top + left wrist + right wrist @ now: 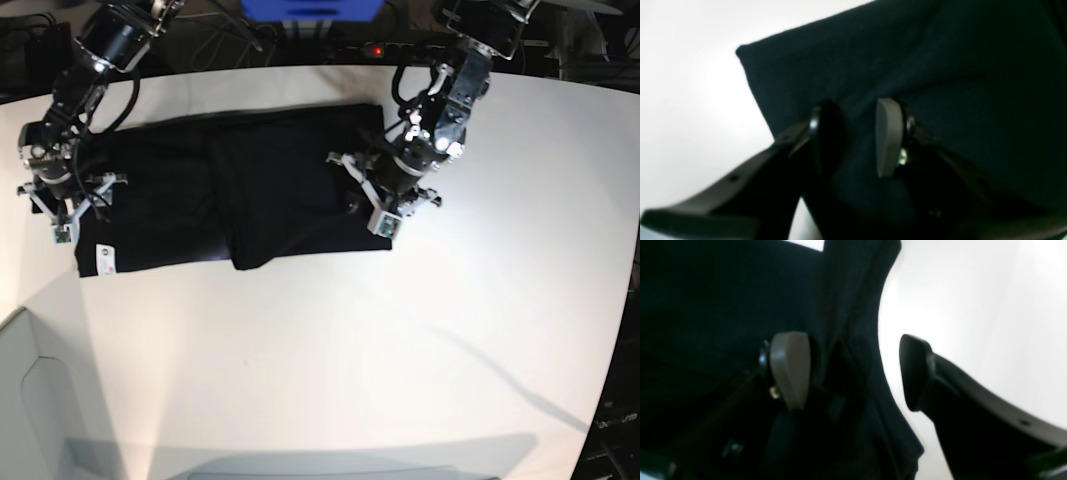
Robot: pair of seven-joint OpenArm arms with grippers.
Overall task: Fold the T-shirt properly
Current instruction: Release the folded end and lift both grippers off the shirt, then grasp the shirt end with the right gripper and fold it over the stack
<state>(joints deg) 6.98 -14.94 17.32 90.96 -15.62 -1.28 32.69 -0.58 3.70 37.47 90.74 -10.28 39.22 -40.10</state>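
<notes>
While it lies half-folded at ten o'clock on the white table point(400, 350), the black fabric T-shirt point(260, 195) looks creased; left gripper point(857, 136) hovers part open near its edge, right gripper point(853, 371) stands spread.

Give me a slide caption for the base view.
Two arms work opposite ends of a partly folded black T-shirt on a white table.

Both wrist views blurred and glaring white; base view evenly bright
</notes>
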